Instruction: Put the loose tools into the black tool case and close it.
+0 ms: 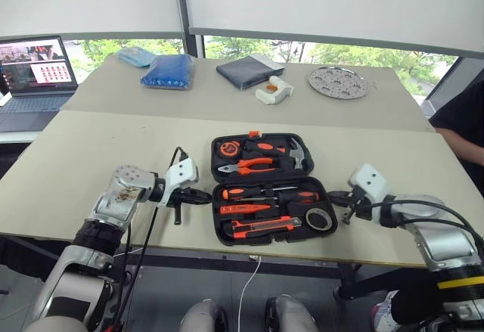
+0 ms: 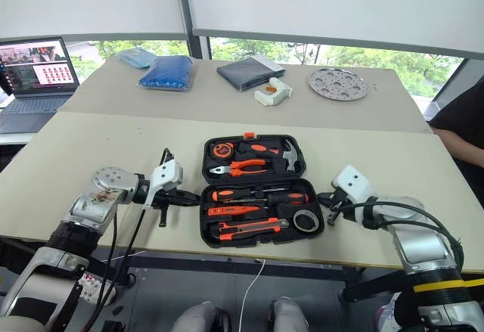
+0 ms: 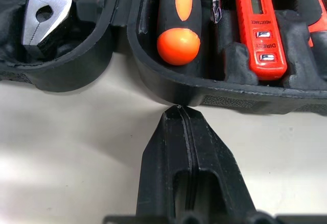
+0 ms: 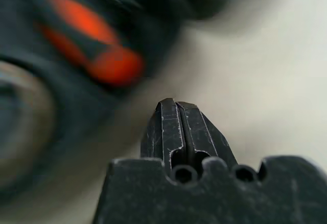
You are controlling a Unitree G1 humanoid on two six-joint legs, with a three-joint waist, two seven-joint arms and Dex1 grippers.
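The black tool case lies open near the table's front edge. Its near half holds two orange-and-black screwdrivers, a flat orange tool, an orange utility knife and a black tape roll. Pliers, a hammer and a tape measure sit in the far half. My left gripper is shut and empty, its tip at the case's left rim. On the other side, my right gripper is shut and empty, just beside the case's right edge.
Across the back of the table lie a dark folded cloth, a blue bag, a white-and-orange object and a round metal plate. A laptop stands at the far left. A person's arm shows at the right edge.
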